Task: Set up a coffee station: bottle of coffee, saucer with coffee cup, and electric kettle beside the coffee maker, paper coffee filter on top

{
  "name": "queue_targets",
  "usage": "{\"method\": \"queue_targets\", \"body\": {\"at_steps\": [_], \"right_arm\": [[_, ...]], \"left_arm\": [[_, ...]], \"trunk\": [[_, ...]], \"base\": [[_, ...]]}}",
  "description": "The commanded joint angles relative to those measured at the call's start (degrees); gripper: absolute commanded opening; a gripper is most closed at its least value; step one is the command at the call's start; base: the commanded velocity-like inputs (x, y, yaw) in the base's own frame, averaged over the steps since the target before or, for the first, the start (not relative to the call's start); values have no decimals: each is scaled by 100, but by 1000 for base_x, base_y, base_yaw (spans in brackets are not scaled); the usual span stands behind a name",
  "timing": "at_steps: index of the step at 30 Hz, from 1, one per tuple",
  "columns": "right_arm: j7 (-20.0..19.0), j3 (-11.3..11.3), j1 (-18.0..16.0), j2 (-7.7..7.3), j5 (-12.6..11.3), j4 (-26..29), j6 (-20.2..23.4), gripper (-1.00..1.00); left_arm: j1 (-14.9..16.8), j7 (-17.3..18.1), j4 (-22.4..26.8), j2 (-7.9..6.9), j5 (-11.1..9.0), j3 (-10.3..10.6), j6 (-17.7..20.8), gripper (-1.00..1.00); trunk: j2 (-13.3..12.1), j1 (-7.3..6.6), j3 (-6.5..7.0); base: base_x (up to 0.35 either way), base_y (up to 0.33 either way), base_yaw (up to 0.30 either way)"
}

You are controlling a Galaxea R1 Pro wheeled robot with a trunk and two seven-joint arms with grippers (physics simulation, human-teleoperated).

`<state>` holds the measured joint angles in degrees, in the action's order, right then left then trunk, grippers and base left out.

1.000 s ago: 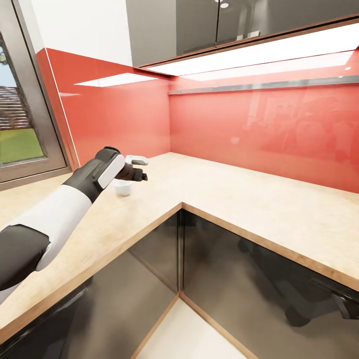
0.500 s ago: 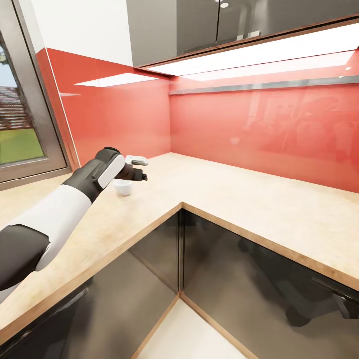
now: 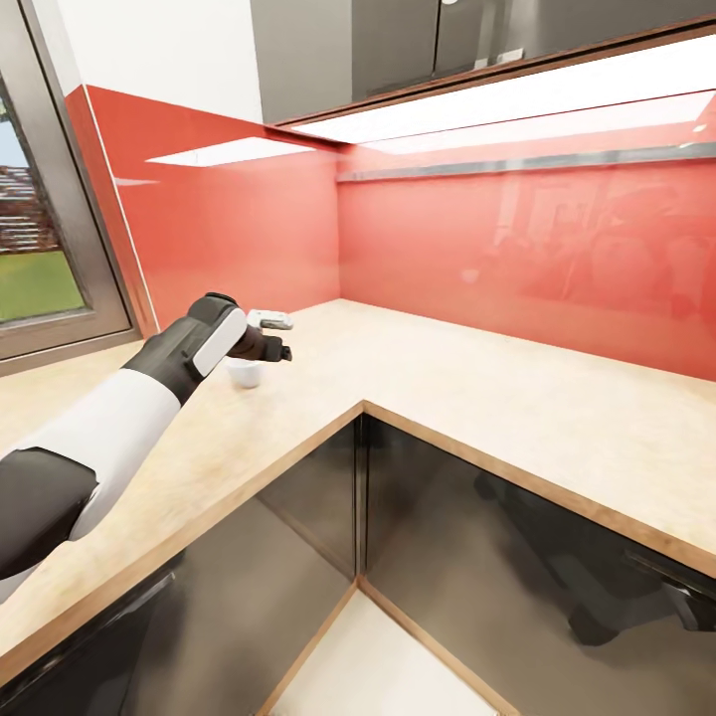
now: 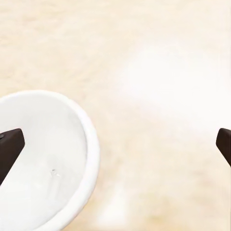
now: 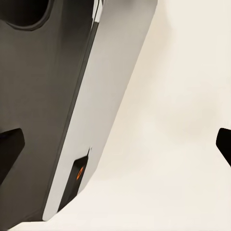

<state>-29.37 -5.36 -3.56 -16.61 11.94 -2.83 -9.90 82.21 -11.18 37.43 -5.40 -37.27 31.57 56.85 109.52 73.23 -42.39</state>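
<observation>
Coffee cup (image 3: pixel 245 373) sits on the far left worktop (image 3: pixel 477 388), beneath our left tool (image 3: pixel 270 336), whose jaws hang spread and empty. Nothing has shifted in the past second but our head camera, so the grasp remains ahead.

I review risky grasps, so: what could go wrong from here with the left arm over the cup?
1. The left gripper is open but off-centre: one of its fingers sits over the coffee cup, so descending may hit or tip it.
2. Closing now would likely catch only the rim and let the cup slide on the kitchen countertop.
</observation>
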Motion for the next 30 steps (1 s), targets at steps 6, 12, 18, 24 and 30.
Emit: {"method": "queue_targets", "body": {"at_steps": [6,12,18,24,30], "right_arm": [[1,-44,-9,1,10,-22,-56,100],[1,-44,-10,0,10,-21,-56,100],[1,-44,-11,0,8,-23,-56,100],[1,-44,-11,0,7,-21,-56,100],[1,-44,-10,0,8,-23,-56,100]], "left_arm": [[6,-51,10,-13,-61,39,11,100],[6,-51,-50,-10,-61,40,11,100],[6,-47,-160,-7,-61,42,7,100],[6,-43,-180,-5,-61,42,2,100],[6,-42,-184,-5,-61,42,2,100]], "trunk": [[3,-1,-19],[3,-1,-36],[3,-1,-76],[3,-1,-100],[3,-1,-106]], "base": [[0,0,0],[0,0,0],[0,0,0],[0,0,0],[0,0,0]]}}
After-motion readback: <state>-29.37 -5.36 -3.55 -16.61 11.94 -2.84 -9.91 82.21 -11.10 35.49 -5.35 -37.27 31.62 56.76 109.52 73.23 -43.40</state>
